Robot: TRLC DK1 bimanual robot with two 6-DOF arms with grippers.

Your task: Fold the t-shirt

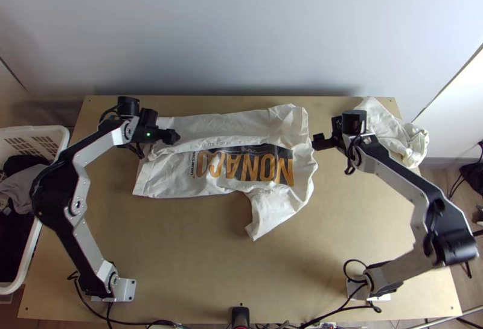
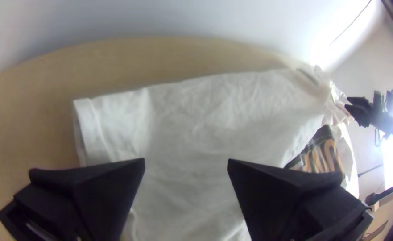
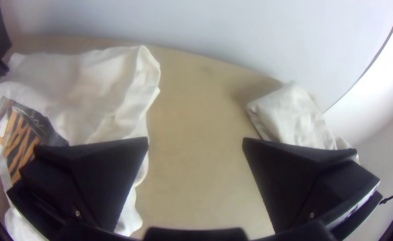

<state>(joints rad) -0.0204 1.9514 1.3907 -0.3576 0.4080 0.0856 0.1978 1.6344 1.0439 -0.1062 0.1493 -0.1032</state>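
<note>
T-shirt (image 1: pixel 241 125) folded over along far side, near sleeve (image 1: pixel 270 209) and final folds remaining, left claw (image 2: pixel 186 165) and right claw (image 3: pixel 195 145) wide.

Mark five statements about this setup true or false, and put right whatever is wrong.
1. The left pincer is open over the t-shirt. True.
2. The t-shirt lies fully spread, without a fold. False: its far side is folded over in a strip along the print.
3. The right pincer is shut on a sleeve. False: it is open beside the t-shirt, holding nothing.
4. A second pale cloth lies at the far right corner of the table. True.
5. The basket stands right of the table. False: the basket is at its left.
</note>
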